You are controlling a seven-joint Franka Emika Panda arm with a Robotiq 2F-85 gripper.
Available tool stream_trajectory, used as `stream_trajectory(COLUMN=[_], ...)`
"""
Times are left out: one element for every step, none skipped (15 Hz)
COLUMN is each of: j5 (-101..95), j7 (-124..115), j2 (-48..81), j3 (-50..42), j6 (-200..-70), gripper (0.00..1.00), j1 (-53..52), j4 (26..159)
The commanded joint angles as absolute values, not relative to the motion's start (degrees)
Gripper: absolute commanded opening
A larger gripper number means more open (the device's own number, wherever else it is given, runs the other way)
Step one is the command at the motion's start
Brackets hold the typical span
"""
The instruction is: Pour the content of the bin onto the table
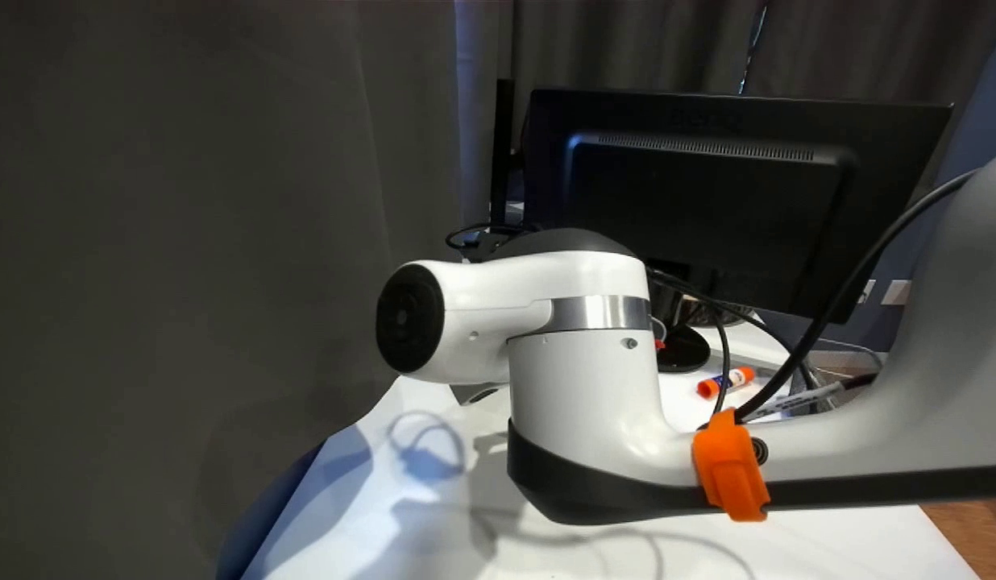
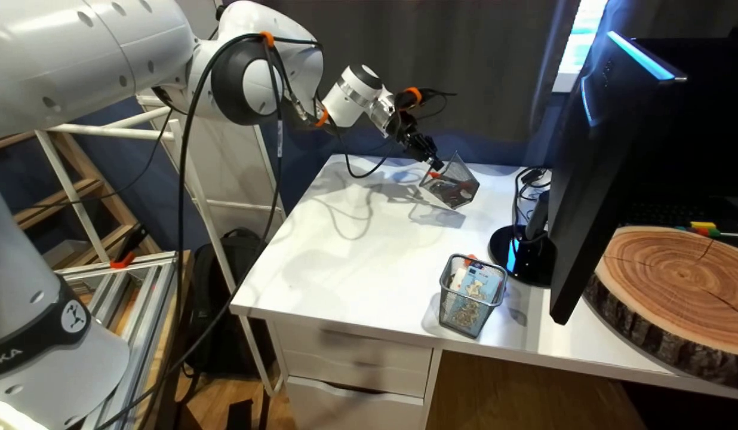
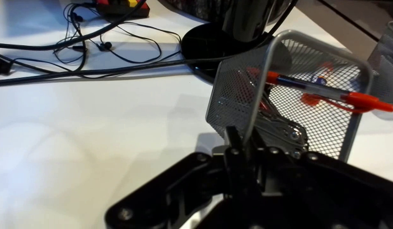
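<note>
While the gripper [image 3: 245, 136] is holding the mesh bin [image 3: 228, 105] by its rim, tilted over the table [image 2: 357, 257], a red pen [image 3: 327, 90] is poking out.

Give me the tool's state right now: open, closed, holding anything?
Tool: closed, holding the tilted mesh bin by its edge.

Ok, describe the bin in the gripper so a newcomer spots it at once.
On the white table, look at the end by the dark curtain. The gripper there pinches the rim of a wire-mesh bin. Unlike the upright mesh bin holding a light-blue card, this one is tilted, with a red-ended pen at its mouth.
</note>
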State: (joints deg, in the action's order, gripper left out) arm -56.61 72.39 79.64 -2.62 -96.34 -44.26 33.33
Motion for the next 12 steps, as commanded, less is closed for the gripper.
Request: stream_trajectory(j5=[-56.57,-56.55,-56.53,-55.69,-56.25,-56.91,-57.27,-56.43,-56.17,-56.82,-57.45,-57.89], j7=[72.75,72.88,72.94,69.96,68.27,66.16,64.13,61.46,59.45,57.95,56.83,56.06], j2=[79.78,79.84,79.86,81.04,81.10,81.30,81.46,81.23,80.95,80.76,80.73,80.80], j3=[-2.53,-2.50,-2.48,-5.44,-6.14,-6.89,-7.49,-7.32,-7.48,-8.16,-8.88,-9.62], j6=[-96.39,-96.39,-96.39,-88.90,-87.19,-84.87,-82.75,-80.41,-78.07,-75.80,-73.47,-71.14], gripper=[0.09,0.09,0.02,0.02,0.02,0.02,0.02,0.02,0.02,0.02,0.02,0.02], j1=[-44.16,-44.06,-43.97,-45.90,-46.55,-47.77,-48.60,-48.91,-49.35,-50.02,-50.65,-51.00], j4=[32.85,32.61,32.52,29.90,29.76,29.47,29.34,28.94,28.75,28.67,28.54,28.54])
